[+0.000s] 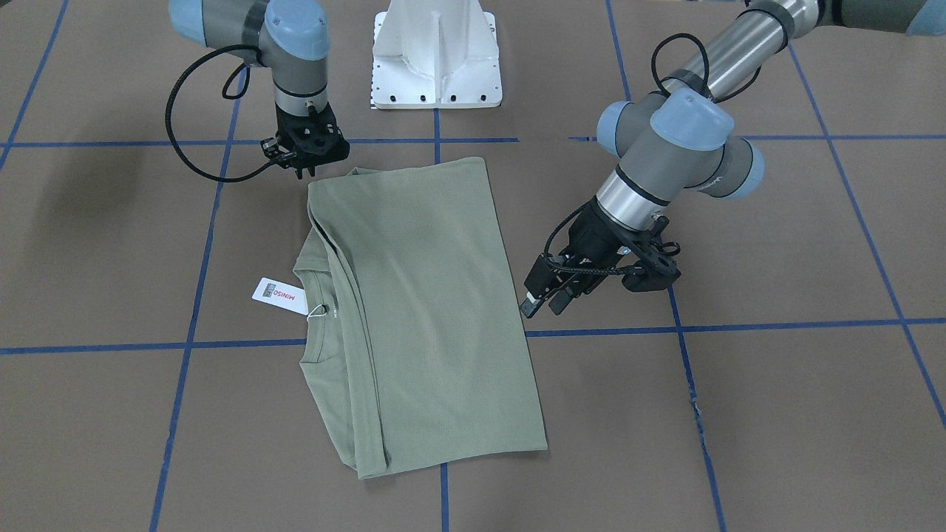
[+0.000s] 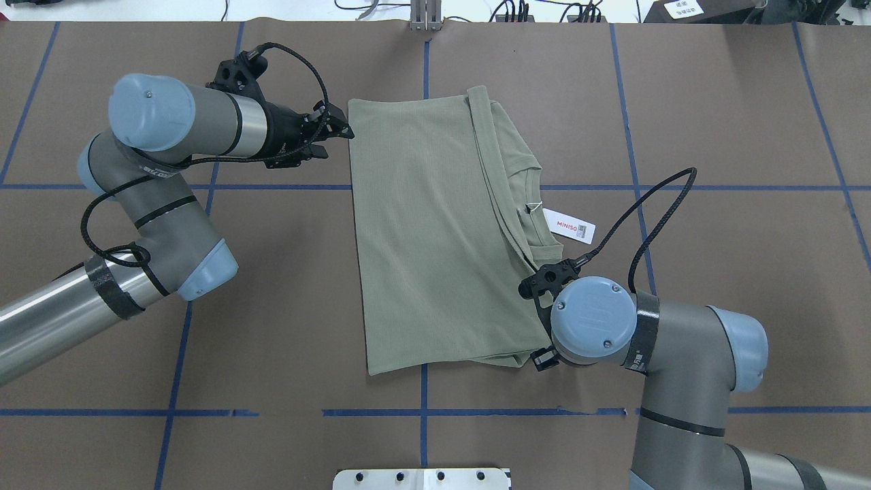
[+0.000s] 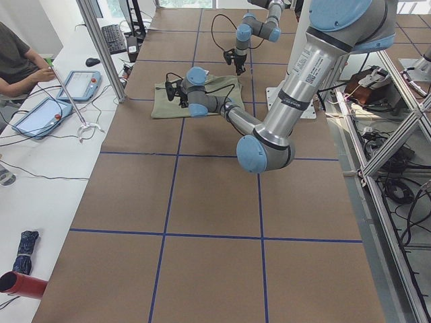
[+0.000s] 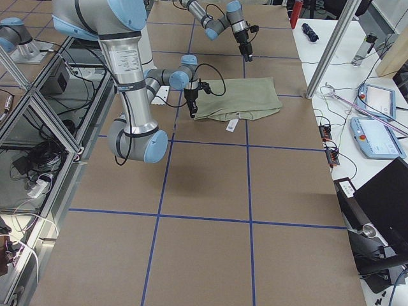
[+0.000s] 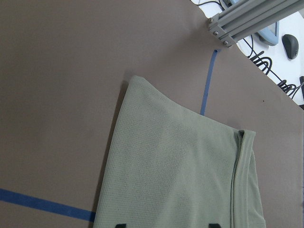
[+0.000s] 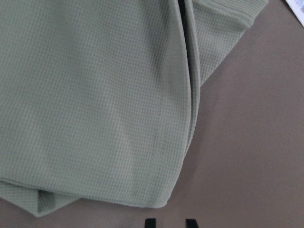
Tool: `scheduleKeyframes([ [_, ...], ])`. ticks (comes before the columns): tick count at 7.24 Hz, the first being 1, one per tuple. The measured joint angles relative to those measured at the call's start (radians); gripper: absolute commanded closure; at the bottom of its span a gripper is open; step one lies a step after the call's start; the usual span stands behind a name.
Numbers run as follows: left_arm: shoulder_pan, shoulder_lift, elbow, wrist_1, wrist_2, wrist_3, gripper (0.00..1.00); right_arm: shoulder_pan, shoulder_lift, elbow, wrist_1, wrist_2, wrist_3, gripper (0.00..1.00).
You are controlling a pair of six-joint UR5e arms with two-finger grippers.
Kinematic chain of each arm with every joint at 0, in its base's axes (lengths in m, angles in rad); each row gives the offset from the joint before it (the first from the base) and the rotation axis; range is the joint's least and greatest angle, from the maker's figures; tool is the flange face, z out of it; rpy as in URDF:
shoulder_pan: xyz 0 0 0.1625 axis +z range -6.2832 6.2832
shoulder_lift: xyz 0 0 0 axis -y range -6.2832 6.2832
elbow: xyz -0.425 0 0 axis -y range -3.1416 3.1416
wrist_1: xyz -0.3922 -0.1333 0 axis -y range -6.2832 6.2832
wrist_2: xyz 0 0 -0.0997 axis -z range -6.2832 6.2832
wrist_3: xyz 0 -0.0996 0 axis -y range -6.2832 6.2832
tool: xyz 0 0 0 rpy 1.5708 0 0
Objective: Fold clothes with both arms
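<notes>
You see one folded shirt (image 1: pixel 436 295) with one tag (image 1: pixel 279 295); beside it, two empty grippers: left gripper (image 1: pixel 543 304) wide, right gripper (image 1: pixel 301 171) narrow.

Shirt (image 1: pixel 429 310) lies flat mid-counter (image 1: pixel 739 414), with bare brown paper on all four sides.
- Left end effector (image 1: pixel 543 299) hangs raised beside the shirt's edge on the robot's left, not touching cloth.
- Right end effector (image 1: pixel 303 171) stands just off the shirt's robot-side right corner. Its wrist and black cable loop (image 1: pixel 185 125) crowd that corner.
- Price tag (image 1: pixel 279 295) juts from the collar onto the paper.
- Pedestal blocks the robot-side middle.
</notes>
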Motion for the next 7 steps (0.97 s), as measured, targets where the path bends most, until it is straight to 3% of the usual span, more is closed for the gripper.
scheduleKeyframes([
  [2, 0.000, 0.000, 0.006, -0.005, 0.001, 0.000, 0.35, 0.046, 0.032, -0.012, 0.001, 0.000, -0.022, 0.00],
  [5, 0.000, 0.001, 0.009, -0.009, 0.000, -0.001, 0.35, 0.145, 0.188, -0.185, 0.003, -0.004, -0.106, 0.00],
  [7, 0.000, 0.001, 0.013, -0.010, 0.000, -0.001, 0.35, 0.162, 0.207, -0.248, 0.024, -0.008, -0.135, 0.00],
])
